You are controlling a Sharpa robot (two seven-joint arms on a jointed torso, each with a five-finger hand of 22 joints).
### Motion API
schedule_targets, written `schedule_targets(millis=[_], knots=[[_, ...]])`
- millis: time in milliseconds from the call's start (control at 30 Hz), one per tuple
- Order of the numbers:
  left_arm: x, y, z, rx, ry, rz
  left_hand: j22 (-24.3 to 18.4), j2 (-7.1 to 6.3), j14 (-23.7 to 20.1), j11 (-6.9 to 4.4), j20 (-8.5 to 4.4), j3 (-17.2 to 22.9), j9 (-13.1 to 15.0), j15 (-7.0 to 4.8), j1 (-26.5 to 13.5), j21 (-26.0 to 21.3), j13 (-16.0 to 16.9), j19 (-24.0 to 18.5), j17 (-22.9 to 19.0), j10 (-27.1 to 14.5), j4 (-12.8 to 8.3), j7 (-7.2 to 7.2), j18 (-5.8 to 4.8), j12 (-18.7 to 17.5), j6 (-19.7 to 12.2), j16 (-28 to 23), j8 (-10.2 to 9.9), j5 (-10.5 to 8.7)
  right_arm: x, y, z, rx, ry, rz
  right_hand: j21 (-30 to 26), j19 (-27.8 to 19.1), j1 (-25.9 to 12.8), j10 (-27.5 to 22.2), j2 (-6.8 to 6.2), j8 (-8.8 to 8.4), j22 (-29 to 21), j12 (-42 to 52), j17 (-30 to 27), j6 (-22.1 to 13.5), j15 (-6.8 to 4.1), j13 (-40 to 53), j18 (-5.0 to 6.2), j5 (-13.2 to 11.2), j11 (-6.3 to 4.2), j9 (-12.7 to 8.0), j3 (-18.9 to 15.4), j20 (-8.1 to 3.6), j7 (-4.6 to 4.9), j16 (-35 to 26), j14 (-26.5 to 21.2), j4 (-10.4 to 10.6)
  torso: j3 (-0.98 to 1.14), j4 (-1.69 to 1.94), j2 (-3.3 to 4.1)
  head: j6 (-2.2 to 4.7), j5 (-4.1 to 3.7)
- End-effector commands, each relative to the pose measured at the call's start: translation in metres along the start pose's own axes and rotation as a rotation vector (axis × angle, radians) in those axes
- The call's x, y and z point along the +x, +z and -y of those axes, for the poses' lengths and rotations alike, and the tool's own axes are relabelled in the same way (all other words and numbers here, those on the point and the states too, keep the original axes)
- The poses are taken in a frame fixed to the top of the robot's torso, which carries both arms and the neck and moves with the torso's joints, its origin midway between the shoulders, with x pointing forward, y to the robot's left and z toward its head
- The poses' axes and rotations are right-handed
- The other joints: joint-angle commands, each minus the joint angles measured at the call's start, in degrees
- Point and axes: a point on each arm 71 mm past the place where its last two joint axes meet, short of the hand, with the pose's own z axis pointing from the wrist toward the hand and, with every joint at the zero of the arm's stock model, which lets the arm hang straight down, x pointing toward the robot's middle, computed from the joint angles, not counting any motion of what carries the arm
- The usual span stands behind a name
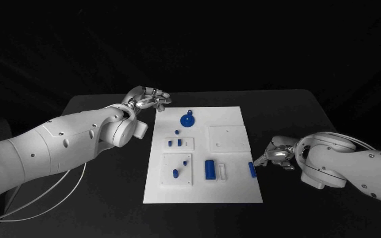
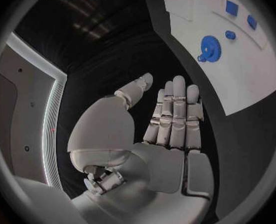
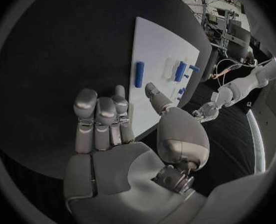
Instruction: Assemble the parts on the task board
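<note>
The white task board (image 1: 230, 188) lies in the middle of the black table. On it are a blue gear-like disc (image 1: 186, 119), a blue cylinder (image 1: 210, 169), a blue bar (image 1: 251, 169) at its right edge and several small blue pieces (image 1: 177, 142). My left hand (image 1: 147, 98) hovers off the board's far left corner, fingers apart, holding nothing. The left wrist view shows that hand (image 2: 172, 119) flat, with the disc (image 2: 209, 47) beyond it. My right hand (image 1: 275, 154) sits just right of the blue bar, holding nothing. In the right wrist view its fingers (image 3: 99, 122) point toward the bar (image 3: 138, 74).
Raised white blocks (image 1: 229, 138) stand on the board's right half and near left (image 1: 177, 171). A white cable (image 1: 48, 202) loops on the table under my left arm. Bare black table surrounds the board.
</note>
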Motion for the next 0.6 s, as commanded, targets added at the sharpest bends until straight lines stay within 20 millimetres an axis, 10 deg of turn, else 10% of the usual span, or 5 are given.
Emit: schedule_targets(millis=[33,600], knots=[[0.003,0.000,0.001,0.003,-0.013,-0.022,0.09,0.02,0.20,-0.01,-0.02,-0.02,-0.07,0.10,-0.58,-0.24,0.00,-0.18,0.10,-0.41,0.30,0.28,0.79,0.39,0.07,-0.37,0.28,-0.31,0.006,0.001,-0.002,-0.003,-0.012,-0.007,-0.44,-0.17,-0.80,-0.22,-1.01,-0.44,0.29,-0.24,0.00,-0.92,0.27,-0.12,5.74,0.14,0.30,-0.15,-0.29,0.54,0.34,-0.26,0.05,0.87,-0.11,0.10,0.07,-0.02,-0.26],[0.001,0.000,0.000,0.001,-0.011,-0.018,0.14,0.00,0.17,0.01,-0.02,-0.07,-0.11,0.12,-0.70,-0.29,-0.01,-0.19,0.18,-0.47,0.39,0.29,0.78,0.39,0.02,-0.44,0.30,-0.32,0.034,0.011,-0.015,-0.032,0.002,-0.058,-0.58,-0.61,-2.68,-0.58,-0.18,-0.77,0.46,-0.31,0.18,-1.40,0.47,-0.12,5.74,0.17,0.47,-0.13,-2.32,0.51,0.52,-0.49,-0.08,0.89,-0.08,0.14,0.13,-0.23,-0.44]])
